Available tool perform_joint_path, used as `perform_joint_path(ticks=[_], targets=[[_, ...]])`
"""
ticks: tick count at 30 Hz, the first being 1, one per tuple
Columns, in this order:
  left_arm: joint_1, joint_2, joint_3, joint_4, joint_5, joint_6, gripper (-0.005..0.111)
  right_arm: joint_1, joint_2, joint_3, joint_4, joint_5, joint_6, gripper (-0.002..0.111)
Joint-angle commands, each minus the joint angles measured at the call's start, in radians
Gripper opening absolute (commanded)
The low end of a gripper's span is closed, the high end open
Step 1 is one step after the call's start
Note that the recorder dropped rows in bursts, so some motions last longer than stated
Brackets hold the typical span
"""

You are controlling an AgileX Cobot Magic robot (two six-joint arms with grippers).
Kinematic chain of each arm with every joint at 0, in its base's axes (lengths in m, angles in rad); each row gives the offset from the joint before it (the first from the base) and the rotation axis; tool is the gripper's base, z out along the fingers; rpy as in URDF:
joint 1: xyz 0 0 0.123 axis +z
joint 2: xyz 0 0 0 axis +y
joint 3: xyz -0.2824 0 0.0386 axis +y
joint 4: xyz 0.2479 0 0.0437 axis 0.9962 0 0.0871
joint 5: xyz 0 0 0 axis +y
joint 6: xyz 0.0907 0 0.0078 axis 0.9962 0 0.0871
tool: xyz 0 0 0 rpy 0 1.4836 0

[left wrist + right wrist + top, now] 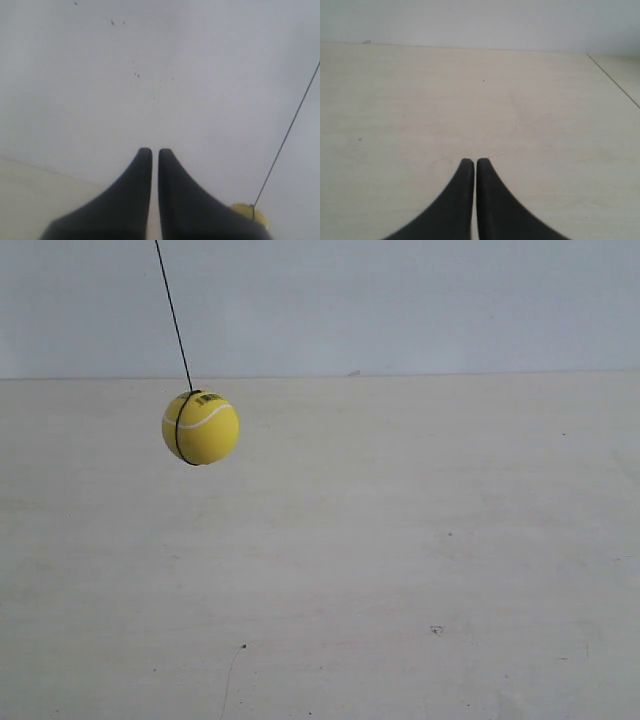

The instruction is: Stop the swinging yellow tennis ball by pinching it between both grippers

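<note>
The yellow tennis ball [200, 427] hangs on a thin dark string [173, 315] above the pale table, at the exterior view's left; its white seam and dark band show. No arm appears in the exterior view. In the left wrist view my left gripper [151, 151] is shut with nothing in it, and a sliver of the ball [248, 210] peeks out beside one black finger, with the string [287, 136] rising from it. My right gripper [472, 161] is shut and empty over the table; the ball does not show in that view.
The pale table [400, 560] runs back to a plain light wall [400, 300]. A seam or edge line [615, 82] crosses the table in the right wrist view. Small dark specks dot the surface.
</note>
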Motion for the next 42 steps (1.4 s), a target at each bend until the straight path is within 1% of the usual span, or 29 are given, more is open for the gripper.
perform_joint_path(ticks=[1, 3, 5, 6, 7, 9, 11, 13, 15, 18, 21, 26, 29, 31, 33, 36, 40, 41, 42], targets=[[0.001, 0.004, 0.004, -0.258, 0.017, 0.278, 0.005, -0.003, -0.005, -0.001, 0.003, -0.003, 0.0, 0.0], [0.001, 0.004, 0.004, -0.303, 0.019, 0.418, 0.005, -0.003, -0.005, -0.001, 0.003, -0.003, 0.0, 0.0], [-0.002, 0.004, 0.004, -0.347, 0.024, 0.623, 0.005, -0.003, -0.005, -0.001, 0.003, -0.003, 0.0, 0.0], [-0.006, 0.004, 0.004, -0.363, 0.021, 0.697, 0.005, -0.003, -0.005, -0.001, 0.003, -0.003, 0.0, 0.0], [-0.01, 0.004, 0.004, -0.388, 0.007, 0.847, 0.005, -0.003, -0.005, -0.001, 0.003, -0.003, 0.0, 0.0], [-0.02, 0.004, 0.004, -0.411, -0.017, 1.088, 0.005, -0.003, -0.005, -0.001, 0.003, -0.003, 0.0, 0.0], [-0.029, 0.004, 0.004, -0.419, -0.023, 1.244, 0.005, -0.003, -0.005, -0.001, 0.003, -0.003, 0.0, 0.0], [-0.031, 0.004, 0.004, -0.441, 0.008, 1.283, 0.005, -0.003, -0.005, -0.001, 0.003, -0.003, 0.0, 0.0], [-0.031, 0.004, 0.004, -0.441, 0.057, 1.271, 0.005, -0.003, -0.005, -0.001, 0.003, -0.003, 0.0, 0.0], [-0.031, 0.004, 0.004, -0.408, 0.17, 1.247, 0.005, -0.003, -0.005, -0.001, 0.003, -0.003, 0.0, 0.0], [-0.031, 0.004, 0.004, -0.388, 0.252, 1.162, 0.005, -0.003, -0.005, -0.001, 0.003, -0.003, 0.0, 0.0], [-0.031, 0.004, 0.004, -0.391, 0.289, 1.035, 0.005, -0.003, -0.005, -0.001, 0.003, -0.001, 0.0, 0.0], [-0.052, 0.004, 0.004, -0.421, 0.385, 0.99, 0.005, -0.003, -0.005, -0.001, 0.003, 0.002, 0.0, 0.0], [-0.072, 0.004, 0.004, -0.555, 0.458, 1.04, 0.005, -0.003, -0.005, -0.001, 0.003, 0.002, 0.0, 0.0], [-0.087, 0.004, 0.004, -0.698, 0.564, 1.093, 0.005, -0.003, -0.005, -0.001, 0.003, 0.002, 0.0, 0.0], [-0.104, 0.004, 0.004, -0.842, 0.736, 1.175, 0.005, -0.003, -0.005, -0.001, 0.003, 0.002, 0.0, 0.0], [-0.11, 0.004, 0.004, -0.856, 0.727, 1.403, 0.005, -0.003, -0.005, -0.001, 0.003, 0.002, 0.0, 0.0], [-0.11, 0.004, 0.004, -0.863, 0.727, 1.533, 0.005, -0.003, -0.005, -0.001, 0.003, 0.002, 0.0, 0.0], [-0.11, 0.004, 0.004, -0.872, 0.727, 1.582, 0.005, -0.003, -0.005, -0.001, 0.003, 0.002, 0.0, 0.0]])
